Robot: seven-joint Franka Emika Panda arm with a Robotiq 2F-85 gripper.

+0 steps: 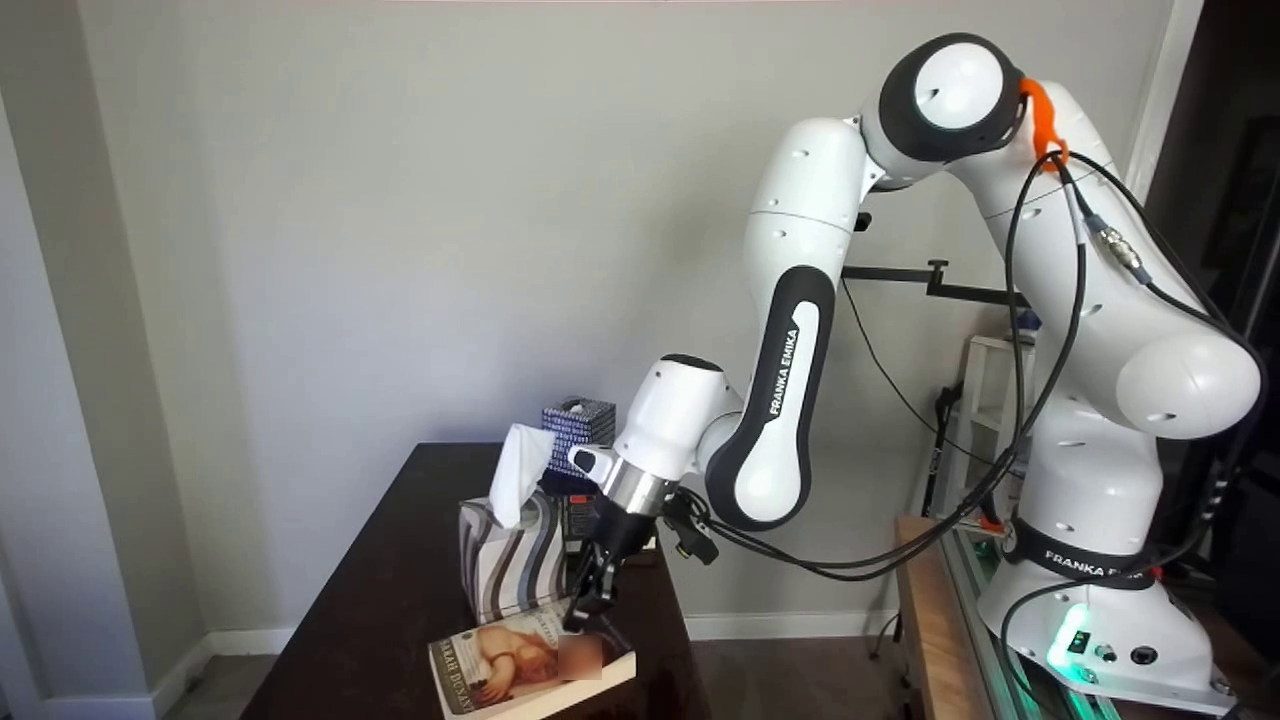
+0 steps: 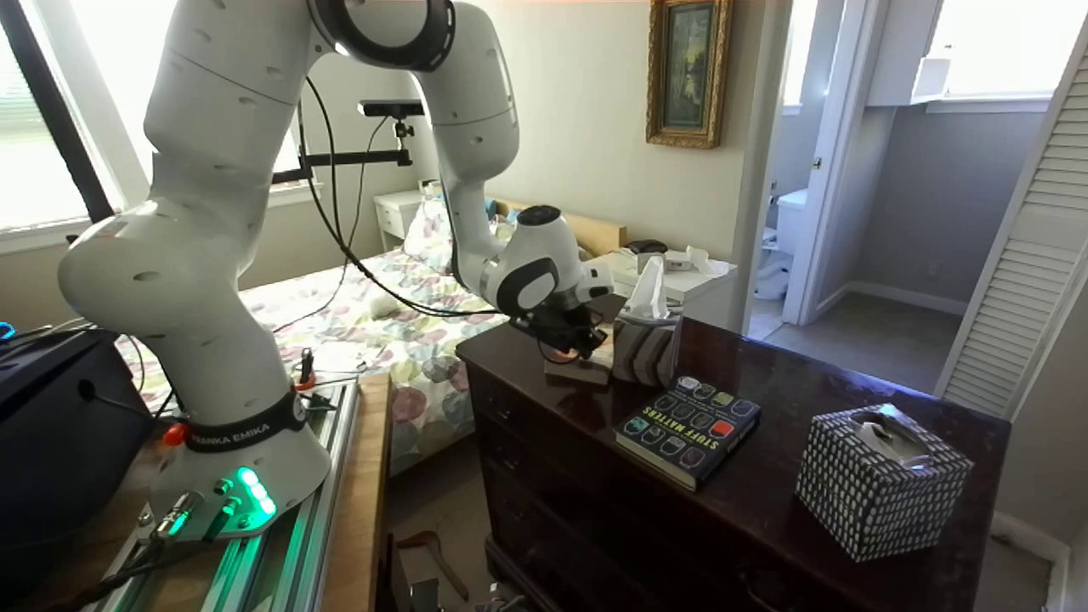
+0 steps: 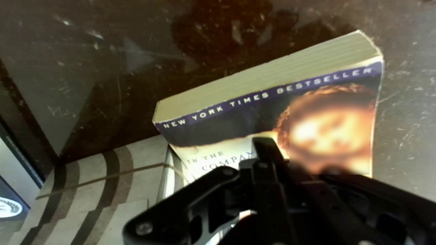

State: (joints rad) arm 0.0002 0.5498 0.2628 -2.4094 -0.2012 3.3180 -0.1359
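Cream-paged and purple-banded, one paperback (image 1: 510, 665) lies cover up on one dark dresser (image 1: 370, 600), and here's the single gripper (image 1: 580, 618) right at that cover, jaws pressed together, nothing between them! Touching? Can't tell from here. Just beside the paperback, one striped tissue box (image 1: 520, 560), one tissue (image 1: 521, 472) sticking up. Further along, a second book (image 2: 688, 429), Stuff Matters, then a second tissue box (image 2: 884, 484). Beyond, one bed (image 2: 425, 357), one gilt-framed painting (image 2: 688, 72).

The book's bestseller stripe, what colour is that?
The stripe is purple, clearest in the wrist view.
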